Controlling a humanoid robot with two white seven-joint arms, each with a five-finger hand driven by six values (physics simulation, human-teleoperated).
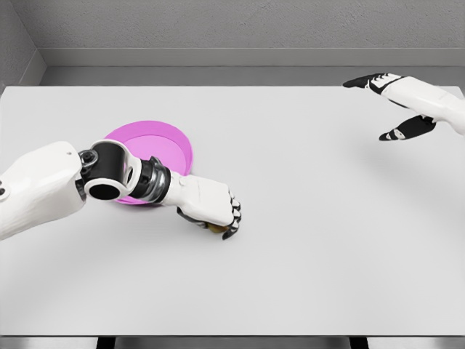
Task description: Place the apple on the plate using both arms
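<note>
One plate (163, 142), magenta and round, lies flat on the white tabletop (327, 240). The left arm comes in from the lower left and crosses over the plate's near edge, hiding part of it. The left robot hand (211, 207) sits just beyond the plate's near right rim, raised above the tabletop, with its fingers (234, 214) curled downward and inward. Under those fingers a small patch of brownish-yellow shows: this looks like the one apple (216, 228), almost wholly covered by the hand, so its shape cannot be made out. The left robot hand appears clenched around it, with the dark fingertips wrapped over its far side. The apple is just beside the plate, off its rim, held above the bare tabletop beneath the palm.

The right robot hand (396, 105) is well apart from all this, at the far right of the tabletop, raised above the surface. Its fingers are spread and relaxed, one group pointing toward the left, the thumb hanging lower and apart; it holds nothing. A faint shadow lies on the tabletop below it.

Counted: one plate, one apple, two robot hands
</note>
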